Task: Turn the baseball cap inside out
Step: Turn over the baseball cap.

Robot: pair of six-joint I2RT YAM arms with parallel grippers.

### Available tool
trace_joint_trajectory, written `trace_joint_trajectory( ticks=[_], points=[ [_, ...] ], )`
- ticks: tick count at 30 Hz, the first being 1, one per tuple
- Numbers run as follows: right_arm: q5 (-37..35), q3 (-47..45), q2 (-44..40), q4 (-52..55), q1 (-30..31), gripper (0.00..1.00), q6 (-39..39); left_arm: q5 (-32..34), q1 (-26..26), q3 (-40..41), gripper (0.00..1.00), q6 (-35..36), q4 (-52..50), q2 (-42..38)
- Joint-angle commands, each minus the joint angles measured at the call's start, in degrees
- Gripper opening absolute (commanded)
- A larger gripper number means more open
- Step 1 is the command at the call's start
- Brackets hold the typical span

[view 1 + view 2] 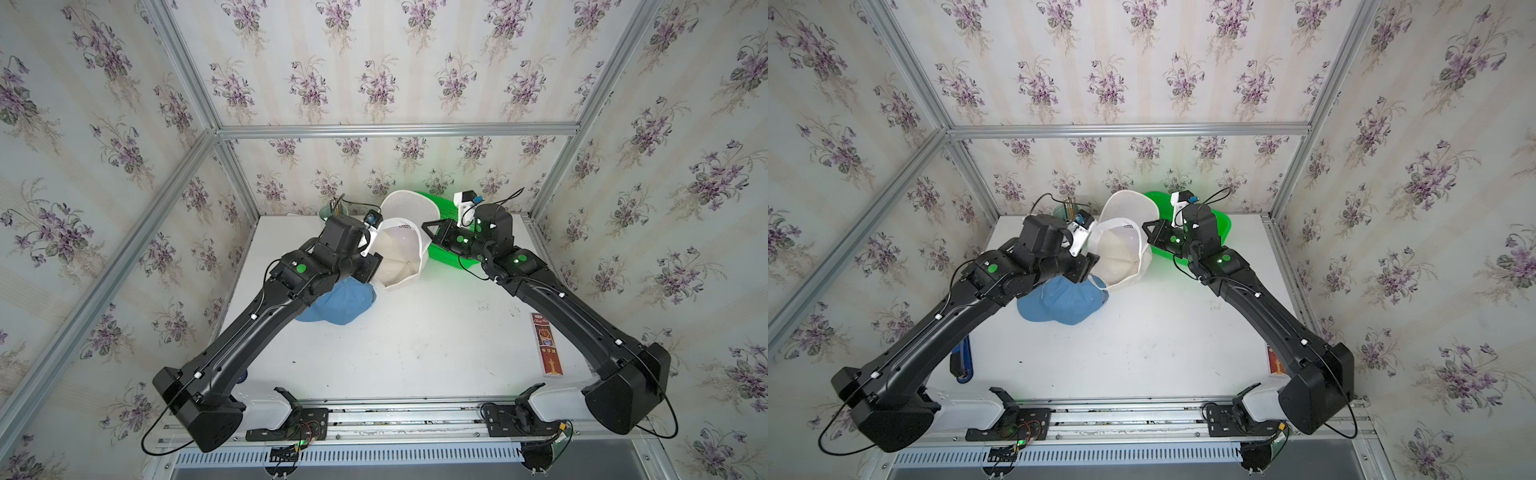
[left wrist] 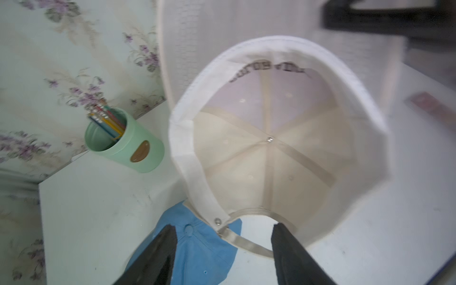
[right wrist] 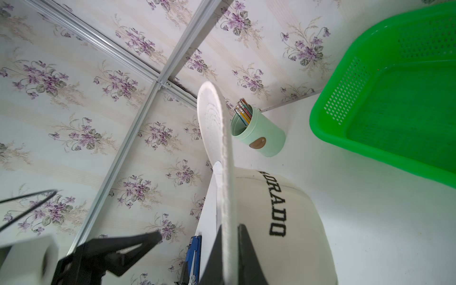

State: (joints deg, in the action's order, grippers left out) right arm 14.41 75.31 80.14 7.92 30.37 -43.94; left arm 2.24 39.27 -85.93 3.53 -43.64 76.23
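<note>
While floral wallpaper (image 1: 374, 62) rings the table (image 1: 415, 340), right gripper (image 3: 230, 237) pinches the white cap (image 1: 399, 253), left gripper (image 2: 224, 225) spread.

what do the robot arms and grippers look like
Both arms, the left arm and the right arm, are matte black with bulky rounded shells. Thin black cables held by white clips run along them, and round green lights glow at the joints. The left gripper and right gripper have black tapered fingers; white camera mounts sit at the wrists.
</note>
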Motion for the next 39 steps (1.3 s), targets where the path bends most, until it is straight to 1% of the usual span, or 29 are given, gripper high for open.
trace_joint_trajectory(
  ticks=[1,3,7,12,17,23,25,28,29,31,32,33,34,39],
  points=[
    [-0.3,0.7,0.3,-0.3,0.0,0.0,-1.1,-6.8,3.0,1.3,0.7,9.3,4.1,0.2],
    [-0.4,0.6,0.1,-0.2,0.0,0.0,-1.2,-8.0,4.2,1.8,0.72,11.0,5.4,0.9],
    [-0.7,0.6,-0.2,0.1,0.0,0.0,-1.7,-7.9,4.8,1.5,0.77,10.5,7.6,3.3],
    [-0.6,0.5,-0.2,-0.2,0.0,0.0,-3.1,-4.1,6.8,0.9,0.78,9.5,9.9,7.2],
    [-1.0,1.0,-0.2,0.1,0.0,0.0,-3.0,-3.7,8.6,0.6,0.76,10.4,9.4,8.4],
    [-1.0,0.8,-0.5,-0.3,0.0,0.0,-3.5,-2.5,8.8,0.7,0.58,10.6,8.3,9.8],
    [-1.0,0.8,-0.6,-0.5,0.0,0.0,-3.7,-2.7,8.8,0.8,0.47,10.7,8.3,10.0],
    [-1.5,0.5,-1.0,-0.6,0.0,0.0,-3.9,-3.5,8.9,0.5,0.26,10.9,8.0,10.2],
    [-1.5,0.4,-0.9,-0.5,0.0,0.0,-3.9,-4.0,8.9,0.4,0.21,10.9,7.8,10.3],
    [-1.5,0.4,-0.9,-0.6,-0.2,0.0,-3.9,-5.0,8.8,0.2,0.16,11.0,7.2,10.5],
    [-1.5,0.5,-0.8,-0.7,-0.2,0.0,-3.9,-6.0,8.9,0.0,0.11,11.0,6.9,10.5],
    [-1.4,0.4,-0.8,-0.6,-0.3,0.0,-3.9,-7.5,8.9,0.1,0.03,10.9,6.8,10.4],
    [-1.5,0.4,-0.7,-0.7,-0.4,0.0,-3.9,-9.2,8.9,0.3,0.0,10.9,6.8,10.1],
    [-1.1,-0.5,-0.5,-0.5,-2.2,0.0,-4.0,-21.7,7.6,1.3,0.0,8.3,8.4,7.9]
  ],
)
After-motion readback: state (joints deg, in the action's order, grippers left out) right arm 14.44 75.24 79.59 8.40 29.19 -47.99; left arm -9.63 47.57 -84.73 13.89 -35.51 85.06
